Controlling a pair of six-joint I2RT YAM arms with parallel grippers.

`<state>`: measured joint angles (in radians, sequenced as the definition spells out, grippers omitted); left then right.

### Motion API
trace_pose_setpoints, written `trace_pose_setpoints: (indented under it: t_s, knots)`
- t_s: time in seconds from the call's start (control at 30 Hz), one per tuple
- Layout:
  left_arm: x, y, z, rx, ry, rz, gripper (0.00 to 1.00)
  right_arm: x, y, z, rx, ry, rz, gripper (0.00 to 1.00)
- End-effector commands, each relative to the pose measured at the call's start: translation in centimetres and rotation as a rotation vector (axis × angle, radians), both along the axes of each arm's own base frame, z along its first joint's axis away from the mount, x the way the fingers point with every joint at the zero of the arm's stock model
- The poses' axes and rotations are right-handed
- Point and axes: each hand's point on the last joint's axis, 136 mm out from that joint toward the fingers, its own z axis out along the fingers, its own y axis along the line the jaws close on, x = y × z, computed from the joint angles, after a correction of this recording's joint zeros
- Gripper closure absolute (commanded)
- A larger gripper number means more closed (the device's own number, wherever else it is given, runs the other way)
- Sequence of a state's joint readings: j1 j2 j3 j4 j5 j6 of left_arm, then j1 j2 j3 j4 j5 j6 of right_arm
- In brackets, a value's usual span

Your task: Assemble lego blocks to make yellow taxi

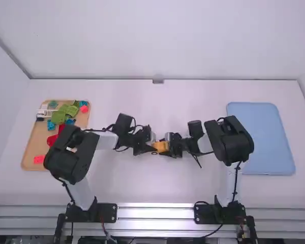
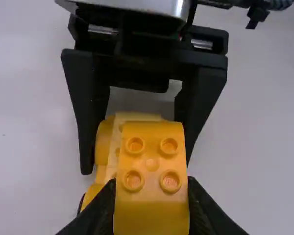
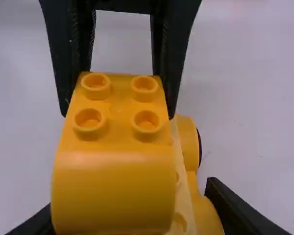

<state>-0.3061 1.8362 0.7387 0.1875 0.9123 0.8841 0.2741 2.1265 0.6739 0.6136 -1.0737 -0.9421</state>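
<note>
Near the table's middle, my left gripper [image 1: 152,148] and right gripper [image 1: 169,147] meet from opposite sides at a small yellow assembly [image 1: 161,146]. In the left wrist view, my left gripper [image 2: 150,190] is shut on a yellow block [image 2: 152,164] with four studs and a rounded end. Beside and partly behind that block is a paler yellow car base [image 2: 112,156] with rounded fenders. My right gripper [image 3: 132,200] is shut on the car base [image 3: 186,186], whose far side is hidden by the block [image 3: 115,147]. Whether block and base are joined, I cannot tell.
A tan tray [image 1: 34,145] at the left holds green, red, blue and white pieces, and the left arm partly covers it. At the right lies a blue tray [image 1: 267,137], its near left part close to the right arm's elbow.
</note>
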Motion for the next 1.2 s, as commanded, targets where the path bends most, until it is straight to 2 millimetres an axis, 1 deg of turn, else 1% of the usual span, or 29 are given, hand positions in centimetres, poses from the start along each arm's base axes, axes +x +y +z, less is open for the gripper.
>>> trace_pose_setpoints:
  t_s: [0.0, 0.1, 0.27, 0.4, 0.53, 0.63, 0.83, 0.9, 0.97, 1.03, 1.1, 1.13, 1.17]
  knots:
    - [-1.2, 0.5, -1.7, 0.042, 0.024, 0.017, 0.98, -0.1, -0.2, -0.4, -0.001, 0.015, -0.004, 0.68]
    - [-0.3, 0.3, -1.9, 0.007, 0.01, 0.058, 0.98, -0.1, -0.1, -0.4, -0.001, 0.015, -0.003, 0.68]
    - [-0.2, 0.3, -2.5, 0.007, 0.003, 0.067, 0.98, -0.1, -0.2, -0.4, -0.001, 0.016, -0.003, 0.68]
    - [0.1, 0.3, -3.1, 0.027, 0.033, 0.072, 0.98, -0.1, -0.2, -0.4, -0.001, 0.016, -0.004, 0.68]
    - [-0.4, 0.0, -3.3, 0.047, 0.062, 0.052, 0.98, -0.1, -0.2, -0.4, -0.001, 0.016, -0.004, 0.68]
    - [-1.3, -0.3, -3.9, 0.093, 0.067, 0.012, 0.98, -0.1, -0.2, -0.4, -0.001, 0.015, -0.004, 0.68]
    - [-2.1, 0.3, -5.8, 0.218, 0.122, 0.065, 0.98, 0.0, -0.2, -0.4, -0.002, 0.015, -0.006, 0.69]
    - [-2.1, 0.6, -6.0, 0.225, 0.141, 0.085, 0.98, 0.0, -0.2, -0.4, -0.001, 0.015, -0.005, 0.69]
    - [-1.8, 0.8, -5.9, 0.214, 0.139, 0.094, 0.98, -0.1, -0.2, -0.4, -0.003, 0.016, -0.006, 0.69]
    - [-1.3, 0.7, -5.2, 0.187, 0.12, 0.101, 0.98, -0.1, -0.2, -0.4, -0.004, 0.015, -0.006, 0.69]
    - [-0.6, 0.6, -4.0, 0.167, 0.084, 0.11, 0.98, 0.0, -0.3, -0.4, -0.003, 0.016, -0.008, 0.69]
    - [-0.2, 0.5, -3.0, 0.156, 0.056, 0.113, 0.98, 0.0, -0.3, -0.4, -0.004, 0.015, -0.008, 0.69]
    - [0.0, 0.4, -2.6, 0.152, 0.043, 0.113, 0.98, 0.0, -0.2, -0.4, -0.004, 0.016, -0.007, 0.69]
